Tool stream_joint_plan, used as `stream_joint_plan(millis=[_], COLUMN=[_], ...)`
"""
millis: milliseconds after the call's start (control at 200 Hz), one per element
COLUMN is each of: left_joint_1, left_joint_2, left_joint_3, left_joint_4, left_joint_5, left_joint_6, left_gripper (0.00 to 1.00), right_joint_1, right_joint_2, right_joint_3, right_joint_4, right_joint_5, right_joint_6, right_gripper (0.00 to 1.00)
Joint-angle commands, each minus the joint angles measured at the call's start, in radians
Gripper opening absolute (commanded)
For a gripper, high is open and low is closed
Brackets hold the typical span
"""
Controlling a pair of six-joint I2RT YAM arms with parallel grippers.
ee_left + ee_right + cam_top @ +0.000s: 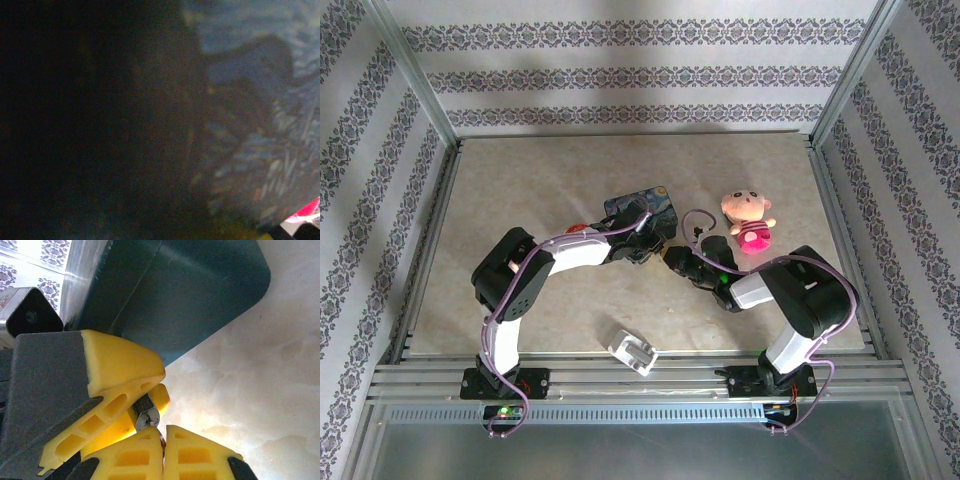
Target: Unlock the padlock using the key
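My right gripper (163,450) is pinched shut on what looks like the key (161,434), a sliver at its tips. Just ahead of it, the left gripper (159,389) clamps the padlock (146,416). I'd line the key up with the keyhole first, then push in gently.

No lettering, number or brand can be read on the blue tin (636,203) or white plug (632,352).
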State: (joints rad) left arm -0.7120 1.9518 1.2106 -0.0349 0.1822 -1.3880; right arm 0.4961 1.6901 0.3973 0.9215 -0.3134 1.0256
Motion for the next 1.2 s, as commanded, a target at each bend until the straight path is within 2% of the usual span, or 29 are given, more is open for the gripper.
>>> stream_joint_plan(millis=[0,95,235,340,440,565,830,964,1194], left_joint_1=[-0.050,-0.047,-0.041,-0.034,-0.030,-0.030,-0.012,-0.001,-0.001], left_joint_2=[0.017,0.001,-0.018,-0.038,-0.061,-0.093,-0.172,-0.179,-0.147], left_joint_3=[0.002,-0.016,-0.049,-0.074,-0.093,-0.084,-0.159,-0.218,-0.293], left_joint_4=[0.014,0.023,0.058,0.100,0.133,0.097,0.078,0.186,0.424], left_joint_5=[0.230,0.219,0.206,0.190,0.162,0.119,-0.020,-0.072,-0.142], left_joint_6=[-0.077,-0.080,-0.091,-0.088,-0.074,-0.013,0.011,0.008,0.026], left_gripper=[0.06,0.11,0.26,0.44,0.53,0.72,0.75,0.71,0.58], right_joint_1=[0.021,0.022,0.022,0.021,0.019,0.019,0.019,0.019,0.021], right_joint_2=[0.057,0.082,0.092,0.084,0.077,0.079,0.092,0.095,0.104], right_joint_3=[0.058,0.045,0.030,0.010,-0.001,0.006,0.012,0.012,0.019], right_joint_4=[0.149,0.205,0.227,0.227,0.228,0.228,0.229,0.231,0.238], right_joint_5=[0.065,0.068,0.064,0.076,0.089,0.094,0.096,0.094,0.091], right_joint_6=[0.048,0.065,0.071,0.076,0.083,0.090,0.104,0.114,0.126], right_gripper=[0.00,0.00,0.00,0.00,0.00,0.00,0.00,0.00,0.00])
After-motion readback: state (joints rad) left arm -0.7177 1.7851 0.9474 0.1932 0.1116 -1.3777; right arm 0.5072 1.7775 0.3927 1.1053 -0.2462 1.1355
